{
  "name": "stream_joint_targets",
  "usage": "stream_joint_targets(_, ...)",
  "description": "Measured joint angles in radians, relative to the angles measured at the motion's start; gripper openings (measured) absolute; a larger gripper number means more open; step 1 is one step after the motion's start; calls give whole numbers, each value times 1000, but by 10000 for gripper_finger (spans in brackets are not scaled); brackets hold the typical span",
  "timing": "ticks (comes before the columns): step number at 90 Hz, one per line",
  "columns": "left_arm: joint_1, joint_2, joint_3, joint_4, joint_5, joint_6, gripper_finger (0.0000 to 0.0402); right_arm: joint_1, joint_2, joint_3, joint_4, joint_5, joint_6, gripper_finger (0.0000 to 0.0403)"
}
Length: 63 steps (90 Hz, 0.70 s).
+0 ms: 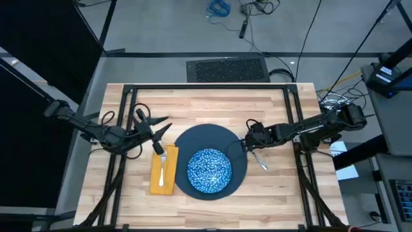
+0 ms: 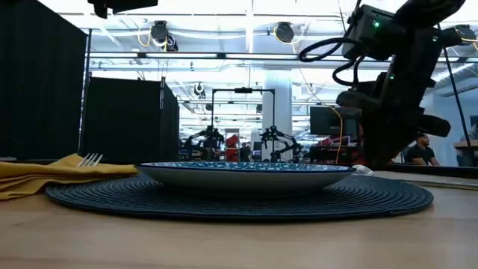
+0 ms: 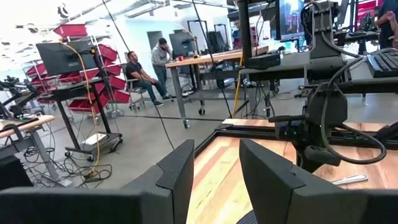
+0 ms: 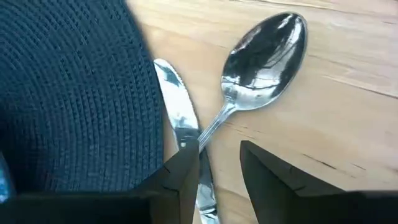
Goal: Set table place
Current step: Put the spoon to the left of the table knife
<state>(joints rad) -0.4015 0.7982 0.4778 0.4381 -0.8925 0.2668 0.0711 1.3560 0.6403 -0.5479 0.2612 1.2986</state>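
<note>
Table (image 1: pixel 212 106): you had a pale plank top in a black frame, carrying the whole place setting.
Woven mat (image 1: pixel 209 136): what you saw as the large dark blue-grey round piece was a ribbed round mat at the table's middle.
Speckled dish (image 1: pixel 209 171): it sat on the mat, toward the near edge.
Napkin (image 1: pixel 162 180): mustard yellow, it lay just left of the mat, touching its rim.
Fork (image 1: pixel 163 165): it rested on the napkin, tines toward the far side.
Knife (image 4: pixel 180 127): it lay along the mat's right edge.
Spoon (image 4: pixel 258 59): its handle crossed the knife's.
Right gripper (image 4: pixel 217 171): you had it low over the knife and spoon; its fingers stood narrowly apart, holding nothing.
Left gripper (image 1: pixel 162 124): it hung above the napkin's far end, fingers spread and empty.
Writing: you could read none.
</note>
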Motion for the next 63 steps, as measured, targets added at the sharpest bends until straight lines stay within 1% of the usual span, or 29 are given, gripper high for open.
stream_joint_targets(17,0,0,0,0,0,0,115,0,19,0,15,4,-1,109)
stream_joint_targets(41,0,0,0,-1,0,0,115,-7,126,1,96,6,-8,109)
stream_joint_targets(56,0,0,0,-2,0,0,115,-9,135,3,96,7,-7,109)
stream_joint_targets(63,0,0,0,-2,0,0,115,-14,135,3,90,2,-8,100)
